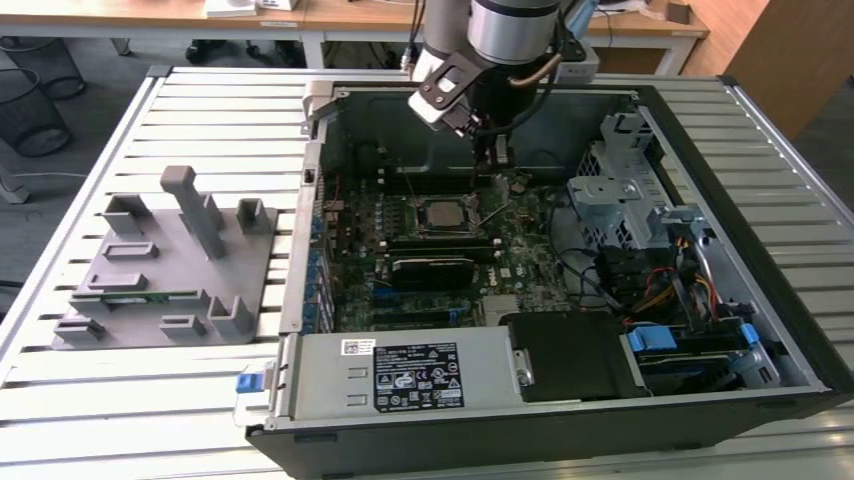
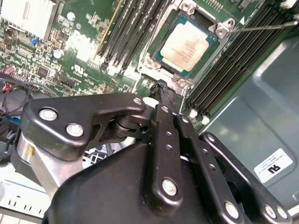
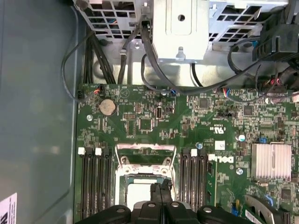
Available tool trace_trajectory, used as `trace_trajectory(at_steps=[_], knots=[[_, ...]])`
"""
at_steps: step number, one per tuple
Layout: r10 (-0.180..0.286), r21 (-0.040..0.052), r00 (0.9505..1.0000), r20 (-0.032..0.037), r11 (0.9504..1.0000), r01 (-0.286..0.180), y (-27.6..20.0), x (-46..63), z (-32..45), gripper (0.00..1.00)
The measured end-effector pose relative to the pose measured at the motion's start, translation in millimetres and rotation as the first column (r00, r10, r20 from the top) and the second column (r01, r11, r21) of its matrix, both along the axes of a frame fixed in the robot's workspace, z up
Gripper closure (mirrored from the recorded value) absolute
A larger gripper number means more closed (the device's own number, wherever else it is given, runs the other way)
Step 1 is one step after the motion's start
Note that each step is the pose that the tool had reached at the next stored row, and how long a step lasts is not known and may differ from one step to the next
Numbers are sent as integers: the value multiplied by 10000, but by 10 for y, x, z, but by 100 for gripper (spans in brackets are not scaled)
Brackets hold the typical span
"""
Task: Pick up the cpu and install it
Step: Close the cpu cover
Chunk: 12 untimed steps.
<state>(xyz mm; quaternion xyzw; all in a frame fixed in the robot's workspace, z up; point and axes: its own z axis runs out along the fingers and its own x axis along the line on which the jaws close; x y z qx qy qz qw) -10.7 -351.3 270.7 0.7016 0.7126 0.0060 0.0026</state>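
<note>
Cpu (image 1: 441, 215) seated in its socket (image 2: 223, 29), hand (image 1: 499, 165) clenched empty
Near the middle of the exterior view the cpu lies flat on the motherboard (image 1: 360, 290) inside the open case (image 1: 561, 440); the hand hangs over the board just up and right of it, fingers pressed together, gripping nothing

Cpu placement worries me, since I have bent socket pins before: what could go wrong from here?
1. The gripper hangs shut close above the socket rim beside the cpu; a low sideways move could scrape or nudge the chip.
2. The thin lever looks unlatched, so the cpu may be unclamped and could shift if bumped.
</note>
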Motion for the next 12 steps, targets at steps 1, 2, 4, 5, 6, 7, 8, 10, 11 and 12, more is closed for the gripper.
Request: trace_trajectory(at_steps=[1, 2, 4, 5, 6, 7, 8, 10, 11, 12], knots=[[0, 0, 10000, 0, 10000, 0, 1, 10, 0, 89], [-1, 0, 10000, 0, 10000, 1, 1, 19, 0, 89], [0, 1, 10000, 0, 10000, 0, 2, 39, -1, 89], [0, 0, 10000, -1, 10000, 0, 3, 49, -1, 89], [0, 0, 10000, -3, 10000, 0, 3, 60, -1, 89], [0, 0, 10000, -4, 10000, 0, 4, 71, -1, 89], [1, 0, 10000, -6, 10000, -1, 5, 81, -1, 89], [1, 0, 10000, -9, 10000, -1, 7, 99, -2, 89], [0, 1, 10000, -10, 10000, 0, 9, 107, -3, 89], [0, 0, 10000, -11, 10000, 0, 11, 113, -4, 89]])
